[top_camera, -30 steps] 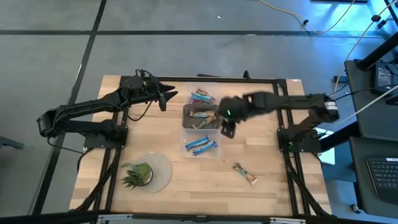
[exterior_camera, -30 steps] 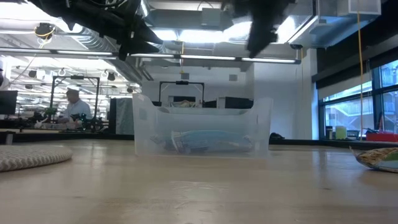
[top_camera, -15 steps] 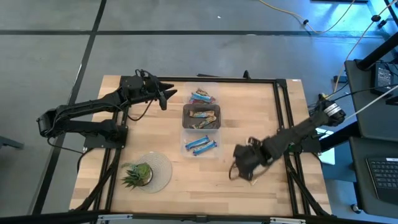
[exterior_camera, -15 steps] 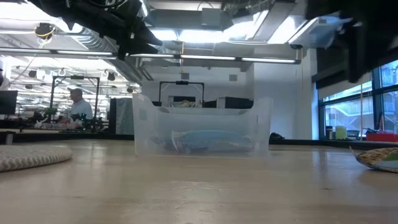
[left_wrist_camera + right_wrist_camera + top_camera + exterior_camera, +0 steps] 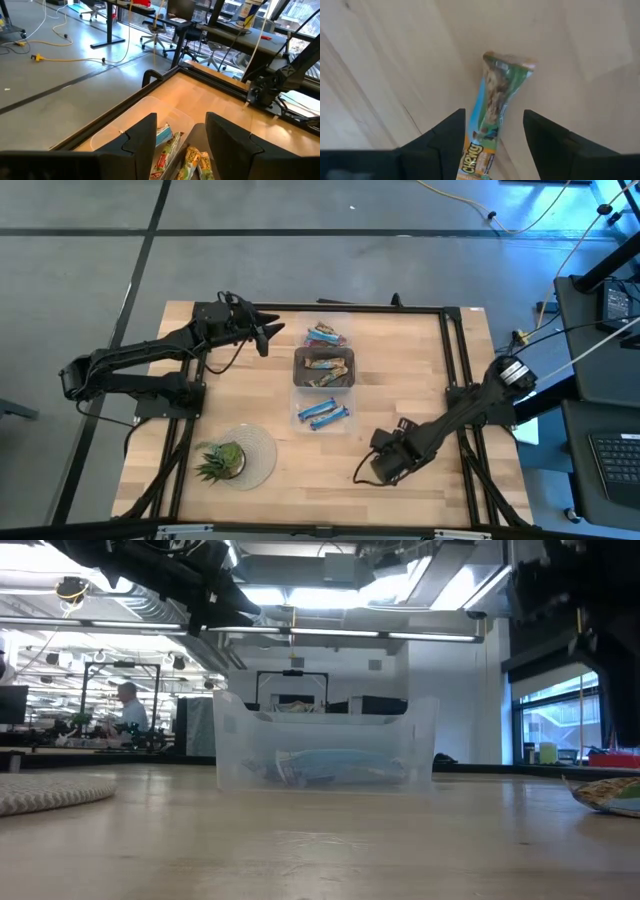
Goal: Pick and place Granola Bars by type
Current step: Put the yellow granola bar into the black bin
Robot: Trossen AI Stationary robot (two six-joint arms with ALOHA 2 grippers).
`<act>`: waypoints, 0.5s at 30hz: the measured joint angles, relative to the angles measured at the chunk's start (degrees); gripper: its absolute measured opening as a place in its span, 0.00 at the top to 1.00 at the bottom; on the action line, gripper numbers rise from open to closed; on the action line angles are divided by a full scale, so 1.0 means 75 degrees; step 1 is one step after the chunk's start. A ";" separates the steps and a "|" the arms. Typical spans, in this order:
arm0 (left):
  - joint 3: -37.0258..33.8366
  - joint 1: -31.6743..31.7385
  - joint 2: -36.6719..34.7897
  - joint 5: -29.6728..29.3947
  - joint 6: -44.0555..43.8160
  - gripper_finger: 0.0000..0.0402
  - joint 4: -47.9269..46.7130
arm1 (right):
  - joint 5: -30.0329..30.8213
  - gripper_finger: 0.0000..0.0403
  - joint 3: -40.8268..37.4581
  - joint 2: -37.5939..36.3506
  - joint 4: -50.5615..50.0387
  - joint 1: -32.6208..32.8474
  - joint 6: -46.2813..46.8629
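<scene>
While the right end effector (image 5: 385, 468) hangs low over the near-right part of the wooden table (image 5: 420, 380) in the high view, it covers the loose bar there, and the left end effector (image 5: 262, 338) waits over the far-left edge; three bins stand in a line down the middle: the far bin (image 5: 326, 335) with mixed blue-and-reddish bars, the middle bin (image 5: 324, 367) with brown-gold ones, the near bin (image 5: 324, 414) with shiny blue ones. A potted plant (image 5: 221, 461) sits on a round mat at the near left. In the low view, the near bin (image 5: 325, 745) shows as a cloudy, thin-walled box with a blue wrapper inside, and the loose bar's crinkled end (image 5: 606, 793) lies flat at the right edge. In the left wrist view, the waiting fingers stand apart with nothing between them, above the far bin (image 5: 145, 127). In the right wrist view, the fingers are spread, empty, straddling the loose granola bar (image 5: 492, 115), a slim glossy green-and-orange packet with crimped ends. To grasp well, I judge the fingers should descend squarely across the bar's narrow width near its middle, since slick film slips and the crimped ends crumple.
</scene>
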 joint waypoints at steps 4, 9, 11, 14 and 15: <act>0.0000 -0.0006 0.0000 0.0017 0.0000 0.60 0.0000 | -0.0229 0.50 0.0000 0.0213 -0.0010 0.0000 0.0180; 0.0000 -0.0006 0.0000 0.0017 -0.0003 0.59 -0.0003 | -0.0428 0.50 0.0000 0.0241 0.0017 0.0009 0.0522; 0.0000 -0.0006 0.0000 0.0017 -0.0003 0.59 -0.0001 | -0.0430 0.50 0.0000 0.0242 0.0028 0.0020 0.0529; 0.0000 -0.0006 0.0000 0.0017 -0.0003 0.59 -0.0001 | -0.0430 0.49 0.0000 0.0242 0.0030 0.0020 0.0510; 0.0000 -0.0006 0.0000 0.0017 -0.0003 0.59 -0.0003 | -0.0430 0.49 0.0000 0.0242 0.0030 0.0020 0.0503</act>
